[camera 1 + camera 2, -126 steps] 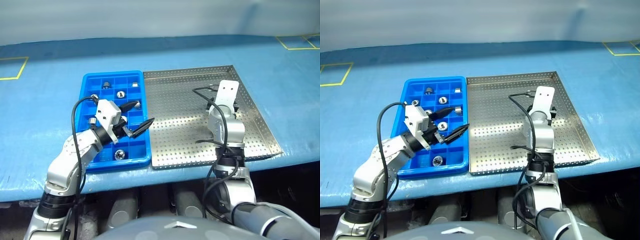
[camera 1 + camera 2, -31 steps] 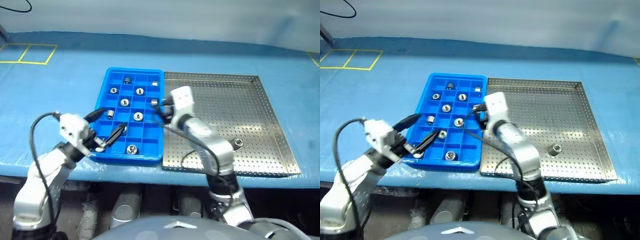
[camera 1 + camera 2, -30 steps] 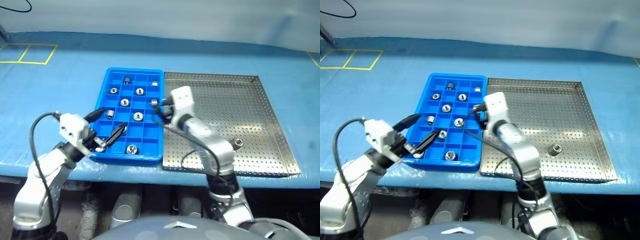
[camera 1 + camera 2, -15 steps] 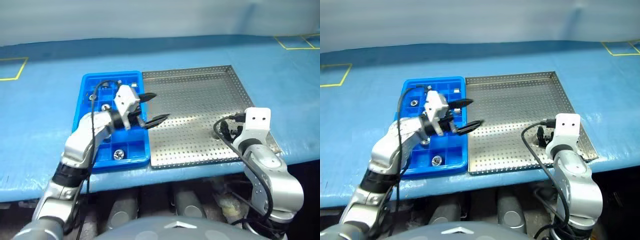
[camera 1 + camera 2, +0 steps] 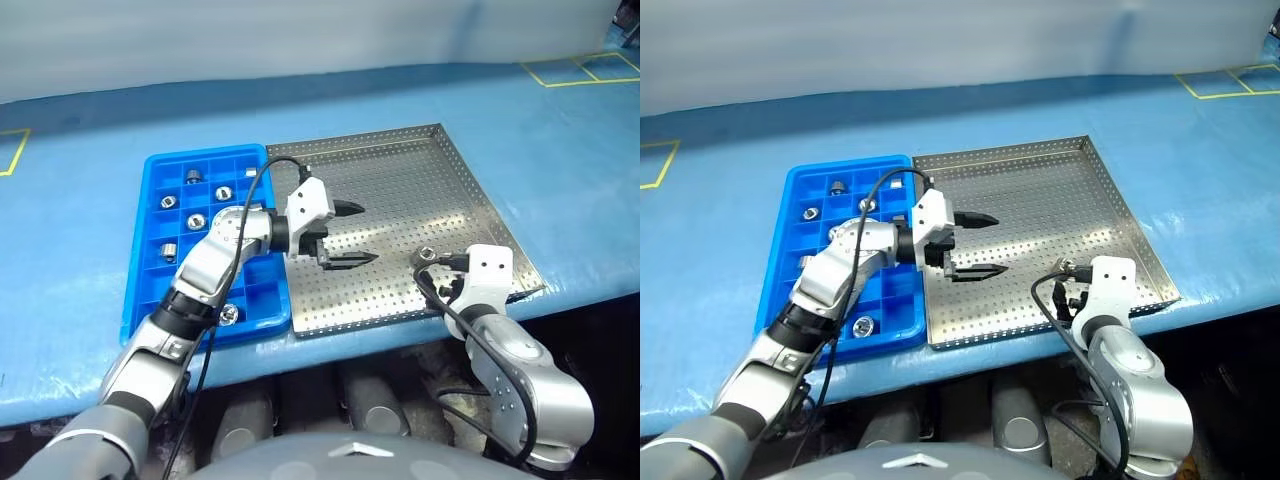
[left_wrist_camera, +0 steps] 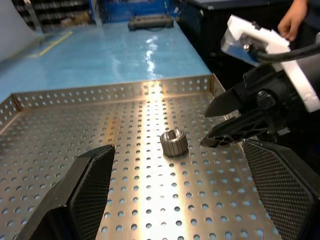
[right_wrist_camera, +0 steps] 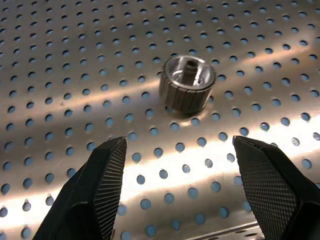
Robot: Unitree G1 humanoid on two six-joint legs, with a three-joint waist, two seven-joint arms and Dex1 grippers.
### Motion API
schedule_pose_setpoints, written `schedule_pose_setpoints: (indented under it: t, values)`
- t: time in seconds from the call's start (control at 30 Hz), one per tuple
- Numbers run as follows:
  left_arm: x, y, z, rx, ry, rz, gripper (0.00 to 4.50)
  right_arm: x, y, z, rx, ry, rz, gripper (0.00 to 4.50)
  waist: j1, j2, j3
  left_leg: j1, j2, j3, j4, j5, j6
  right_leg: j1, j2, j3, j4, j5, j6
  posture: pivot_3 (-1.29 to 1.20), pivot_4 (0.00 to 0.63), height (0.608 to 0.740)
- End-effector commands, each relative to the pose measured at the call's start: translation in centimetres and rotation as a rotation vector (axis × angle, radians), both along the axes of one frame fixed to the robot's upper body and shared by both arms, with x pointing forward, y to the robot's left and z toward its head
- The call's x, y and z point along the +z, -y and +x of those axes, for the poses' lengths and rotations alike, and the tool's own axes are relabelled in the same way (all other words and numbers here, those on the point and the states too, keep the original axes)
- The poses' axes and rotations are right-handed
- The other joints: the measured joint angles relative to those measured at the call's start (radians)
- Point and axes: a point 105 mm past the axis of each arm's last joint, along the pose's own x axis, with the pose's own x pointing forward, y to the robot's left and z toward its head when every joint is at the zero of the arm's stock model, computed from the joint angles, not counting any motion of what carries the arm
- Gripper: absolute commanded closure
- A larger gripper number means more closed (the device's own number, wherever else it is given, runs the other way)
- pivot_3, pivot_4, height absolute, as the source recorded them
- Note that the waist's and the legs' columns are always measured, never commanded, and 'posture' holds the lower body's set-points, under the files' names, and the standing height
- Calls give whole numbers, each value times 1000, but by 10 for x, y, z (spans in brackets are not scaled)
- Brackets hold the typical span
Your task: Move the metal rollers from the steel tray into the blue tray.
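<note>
One metal roller (image 7: pixel 187 90) stands on end on the steel tray (image 5: pixel 400 180), near its front right corner. My right gripper (image 7: pixel 180 142) is open just short of this roller, which lies past its fingertips and not between them. My left gripper (image 5: pixel 358 234) hangs open over the middle of the steel tray, pointing right towards the roller (image 6: pixel 174 142) and holding nothing. The blue tray (image 5: pixel 138 275) lies against the steel tray's left side. Several rollers (image 5: pixel 196 220) sit in its compartments.
Both trays rest on a blue-covered table (image 5: pixel 560 150) with yellow tape squares at the far corners. The steel tray's front rim runs close to the table's front edge. A person's hand (image 6: pixel 295 17) shows beyond the table.
My left gripper has swung right, from the blue tray's edge to out over the steel tray. My right gripper has drawn back a little towards the front rim. The head view has shifted.
</note>
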Motion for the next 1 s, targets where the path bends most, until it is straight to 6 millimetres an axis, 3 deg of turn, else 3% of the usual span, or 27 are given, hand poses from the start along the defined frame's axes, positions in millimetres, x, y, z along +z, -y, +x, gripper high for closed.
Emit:
schedule_pose_setpoints:
  t: [0.03, 0.33, 0.73, 1.0]
  values:
    - [16, 28, 6, -92, 40, 39, 0, 14, -14, -7, 79, 81, 6, 907, 3, 0, 0, 0, 0, 0, 0, 0, 0, 0, 0, 0, 0, 0, 0, -254, 150, 740]
    - [-8, 83, 21, -178, 69, 283, 0, 16, -21, -26, 48, 131, 14, 907, -61, 0, 0, -2, -1, 3, 1, -5, 6, 0, -1, 2, -2, -4, 7, -415, 150, 740]
    - [-31, 91, 28, -131, 115, 393, 0, 21, -14, -36, -8, 190, -30, 907, -228, 0, 0, -3, -2, 5, 1, -7, 9, 0, -3, 5, -2, -6, 11, -501, 150, 740]
    - [-19, 88, 44, -22, 122, 335, 0, 21, -12, -38, -19, 195, -39, 907, -292, -1, 0, -2, -1, 6, 1, -7, 9, 0, -3, 5, -1, -5, 12, -489, 150, 740]
